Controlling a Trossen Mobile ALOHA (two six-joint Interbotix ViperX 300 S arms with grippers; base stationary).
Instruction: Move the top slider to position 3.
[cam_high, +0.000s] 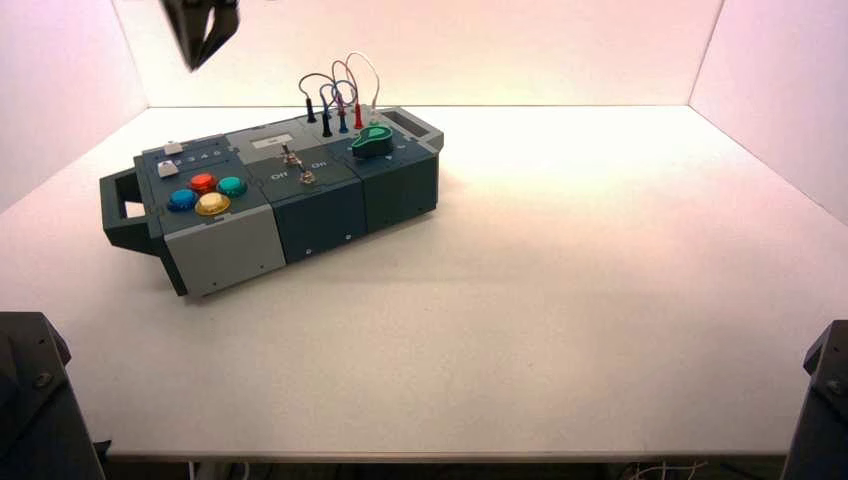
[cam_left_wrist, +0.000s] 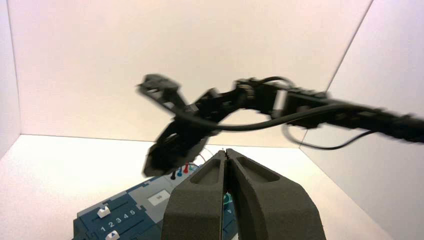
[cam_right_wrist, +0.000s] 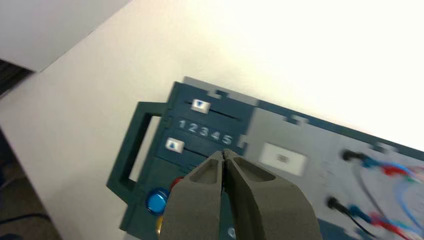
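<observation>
Right gripper, clenched, hangs above numeral row; top slider beside row's 2. Approach in hand; next: descend, nudge slider toward 3. Left gripper idles, clenched, well back from row.

Wires stand up along box's far side.

A smooth white table spreads beneath pale walls: a back wall along its far edge, side walls rising past its left and right edges. Bright, pinkish-yellow light washes its far right corner. Dark floor shows beyond one edge.
</observation>
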